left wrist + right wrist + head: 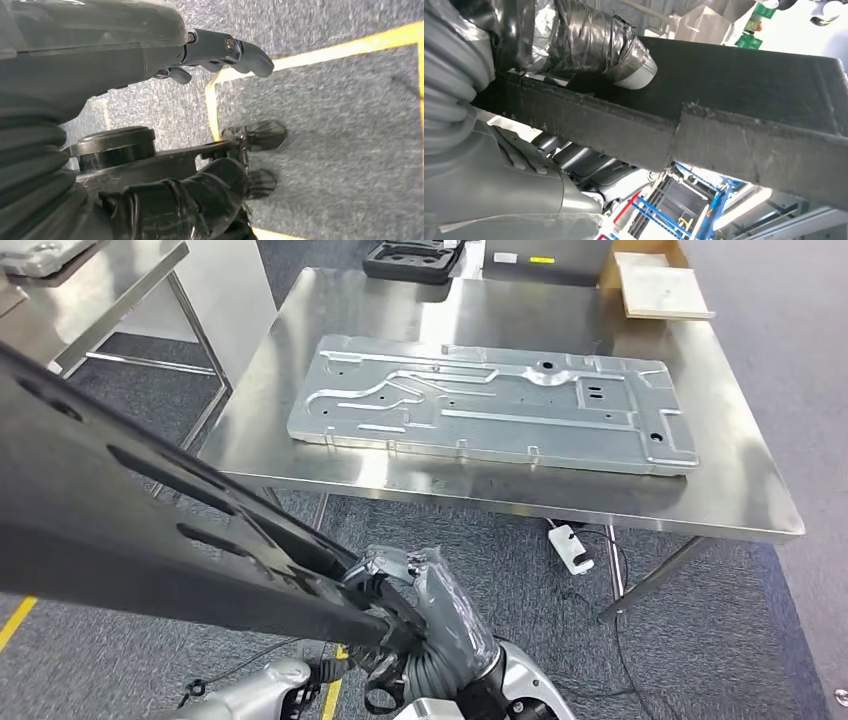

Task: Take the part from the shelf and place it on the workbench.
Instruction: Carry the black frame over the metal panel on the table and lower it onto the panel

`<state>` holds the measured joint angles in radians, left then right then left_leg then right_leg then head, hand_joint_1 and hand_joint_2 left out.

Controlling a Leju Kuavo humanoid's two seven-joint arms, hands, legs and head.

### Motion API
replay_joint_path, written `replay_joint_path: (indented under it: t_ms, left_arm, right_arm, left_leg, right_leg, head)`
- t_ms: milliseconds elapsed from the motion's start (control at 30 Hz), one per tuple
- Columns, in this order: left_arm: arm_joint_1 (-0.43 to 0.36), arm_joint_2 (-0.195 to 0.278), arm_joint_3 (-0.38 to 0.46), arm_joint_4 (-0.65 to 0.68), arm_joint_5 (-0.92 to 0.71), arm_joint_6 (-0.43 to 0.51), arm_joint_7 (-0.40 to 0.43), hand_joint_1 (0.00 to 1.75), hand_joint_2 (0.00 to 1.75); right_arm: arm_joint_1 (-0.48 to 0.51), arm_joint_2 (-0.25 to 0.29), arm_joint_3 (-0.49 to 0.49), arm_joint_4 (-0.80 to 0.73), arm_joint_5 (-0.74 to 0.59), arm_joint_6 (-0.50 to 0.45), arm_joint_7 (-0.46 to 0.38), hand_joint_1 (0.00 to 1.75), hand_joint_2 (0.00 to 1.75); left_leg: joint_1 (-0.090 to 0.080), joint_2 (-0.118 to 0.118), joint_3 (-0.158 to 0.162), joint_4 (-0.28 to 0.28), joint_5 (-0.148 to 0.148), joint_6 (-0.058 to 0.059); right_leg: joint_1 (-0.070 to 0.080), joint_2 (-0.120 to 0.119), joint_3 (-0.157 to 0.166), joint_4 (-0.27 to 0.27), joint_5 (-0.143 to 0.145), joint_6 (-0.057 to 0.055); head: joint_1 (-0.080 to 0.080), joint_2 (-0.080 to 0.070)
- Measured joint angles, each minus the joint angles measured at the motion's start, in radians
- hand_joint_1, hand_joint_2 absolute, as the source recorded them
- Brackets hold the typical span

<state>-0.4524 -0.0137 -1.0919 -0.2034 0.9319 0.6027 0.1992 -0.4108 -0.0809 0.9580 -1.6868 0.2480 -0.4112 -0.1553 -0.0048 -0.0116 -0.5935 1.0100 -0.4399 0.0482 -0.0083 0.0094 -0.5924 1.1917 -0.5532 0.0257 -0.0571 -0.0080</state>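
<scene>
The part is a long black panel (130, 530) with slots, slanting across the lower left of the head view, in front of the workbench (740, 490). My right hand (420, 600) grips its near end, taped fingers wrapped over the edge. In the right wrist view the taped thumb (589, 40) presses on the black panel (749, 100) from above. My left hand (165, 115) hangs over the carpeted floor with its fingers apart and nothing between them.
A large stamped silver metal plate (490, 405) covers the middle of the workbench. A black case (410, 258) and a flat board on a box (660, 285) lie at its far edge. Another metal table (100, 290) stands at the left. A white power strip (572, 548) lies under the bench.
</scene>
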Motion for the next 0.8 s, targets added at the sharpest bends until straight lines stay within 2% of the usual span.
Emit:
replay_joint_path:
  t_ms: [67,100,133,167,233,267,300,367,400,467,500,567,600,633,667,767,800]
  left_arm:
    - [0.002,0.000,0.000,0.000,0.000,-0.001,0.001,0.00,1.75]
    - [0.003,0.000,0.000,0.000,0.000,-0.002,0.002,0.00,1.75]
    - [0.005,-0.001,-0.001,0.000,0.000,-0.002,0.002,0.00,1.75]
    - [0.005,-0.001,-0.001,0.000,0.000,-0.003,0.003,0.00,1.75]
    - [0.005,-0.002,-0.001,0.000,0.000,-0.004,0.004,0.00,1.75]
    - [0.003,-0.002,-0.001,0.000,0.000,-0.004,0.004,0.00,1.75]
    - [0.002,-0.002,-0.001,0.001,0.000,-0.004,0.004,0.00,1.75]
    - [-0.002,-0.002,-0.001,0.001,0.000,-0.004,0.005,0.00,1.75]
    - [-0.002,-0.002,-0.001,0.001,0.000,-0.004,0.005,0.00,1.75]
    - [-0.004,-0.002,-0.001,0.001,0.000,-0.004,0.005,0.00,1.75]
    - [-0.003,-0.002,-0.001,0.001,0.000,-0.004,0.005,0.00,1.75]
    - [-0.001,-0.002,-0.001,0.001,0.000,-0.004,0.006,0.00,1.75]
    - [0.000,-0.002,-0.001,0.001,0.000,-0.004,0.006,0.00,1.75]
    - [0.001,-0.002,-0.001,0.001,0.000,-0.004,0.008,0.00,1.75]
    - [0.002,-0.001,-0.002,0.001,0.000,-0.005,0.008,0.00,1.75]
    - [0.002,0.000,-0.002,0.001,0.001,-0.006,0.008,0.00,1.75]
    - [0.003,0.000,-0.002,0.001,0.002,-0.006,0.008,0.00,1.75]
  right_arm:
    - [0.002,-0.001,0.000,0.002,0.000,0.000,0.000,1.75,1.75]
    - [0.003,-0.001,0.000,0.003,0.000,0.000,0.000,1.75,1.75]
    - [0.003,-0.001,0.000,0.004,-0.001,0.000,0.000,1.75,1.75]
    - [0.003,-0.001,0.000,0.005,-0.002,0.000,0.000,1.75,1.75]
    - [0.003,-0.002,0.001,0.006,-0.002,0.000,0.000,1.75,1.75]
    - [0.003,-0.002,0.001,0.008,-0.003,0.000,0.000,1.75,1.75]
    - [0.003,-0.002,0.001,0.009,-0.003,0.000,0.000,1.75,1.75]
    - [0.002,-0.002,0.002,0.009,-0.005,0.000,0.000,1.75,1.75]
    - [0.001,-0.001,0.002,0.009,-0.005,0.000,0.000,1.75,1.75]
    - [0.000,0.001,0.002,0.009,-0.006,0.000,0.000,1.75,1.75]
    - [-0.001,0.001,0.002,0.010,-0.007,0.000,0.000,1.75,1.75]
    - [-0.001,0.001,0.002,0.011,-0.008,0.000,0.001,1.75,1.75]
    - [-0.001,0.001,0.002,0.012,-0.008,0.000,0.002,1.75,1.75]
    - [0.000,0.001,0.002,0.012,-0.009,-0.001,0.003,1.75,1.75]
    - [-0.001,0.001,0.002,0.014,-0.009,-0.002,0.004,1.75,1.75]
    - [-0.001,0.000,0.002,0.018,-0.006,-0.007,0.012,1.75,1.75]
    - [-0.001,0.000,0.002,0.019,-0.003,-0.009,0.017,1.75,1.75]
  left_leg:
    - [0.000,0.000,0.023,0.000,-0.022,0.002]
    - [0.000,-0.001,0.037,0.000,-0.034,0.002]
    - [0.001,-0.002,0.055,0.000,-0.047,0.000]
    - [0.002,-0.003,0.075,0.000,-0.062,-0.002]
    - [0.002,-0.005,0.107,0.001,-0.093,-0.010]
    - [0.001,-0.005,0.115,0.001,-0.106,-0.015]
    - [0.000,-0.006,0.123,0.001,-0.113,-0.021]
    - [-0.001,-0.006,0.125,0.013,-0.109,-0.034]
    - [0.000,-0.005,0.119,0.036,-0.100,-0.039]
    - [0.002,-0.002,0.063,0.127,-0.092,-0.047]
    - [0.004,0.000,0.022,0.186,-0.104,-0.051]
    - [0.005,0.001,-0.060,0.272,-0.163,-0.056]
    - [0.005,0.001,-0.090,0.284,-0.191,-0.056]
    - [0.005,0.001,-0.106,0.269,-0.198,-0.055]
    - [0.005,0.001,-0.109,0.227,-0.175,-0.053]
    - [-0.001,0.001,-0.094,0.055,0.012,-0.035]
    - [-0.005,0.000,-0.092,0.027,0.054,-0.031]
  right_leg:
    - [-0.001,0.000,-0.092,0.101,-0.041,0.002]
    - [-0.001,0.000,-0.121,0.112,-0.050,0.001]
    - [-0.001,0.000,-0.134,0.089,-0.037,0.001]
    - [-0.001,-0.001,-0.133,0.038,0.001,0.001]
    - [0.001,-0.002,-0.117,-0.088,0.119,-0.003]
    - [0.003,-0.003,-0.110,-0.126,0.159,-0.008]
    - [0.005,-0.004,-0.106,-0.146,0.181,-0.015]
    - [0.006,-0.002,-0.093,-0.151,0.175,-0.030]
    - [0.006,-0.001,-0.083,-0.156,0.171,-0.037]
    - [0.004,-0.001,-0.057,-0.165,0.156,-0.049]
    - [0.004,-0.001,-0.044,-0.168,0.146,-0.053]
    - [0.005,0.000,-0.018,-0.170,0.127,-0.057]
    - [0.005,0.001,-0.003,-0.170,0.117,-0.057]
    - [0.006,0.003,0.012,-0.170,0.105,-0.057]
    - [0.007,0.005,0.028,-0.170,0.094,-0.056]
    - [0.012,0.008,0.065,-0.164,0.057,-0.047]
    - [0.013,0.009,0.069,-0.161,0.047,-0.042]
  head:
    - [0.001,0.000]
    - [0.000,0.000]
    - [0.001,0.000]
    - [0.001,0.000]
    - [0.001,0.000]
    - [0.000,0.000]
    - [-0.001,0.000]
    - [-0.001,0.000]
    - [-0.001,0.000]
    - [-0.002,0.000]
    - [-0.002,0.000]
    - [-0.002,0.000]
    - [-0.002,0.000]
    - [-0.002,0.000]
    - [-0.003,0.000]
    - [-0.001,0.000]
    - [-0.001,0.000]
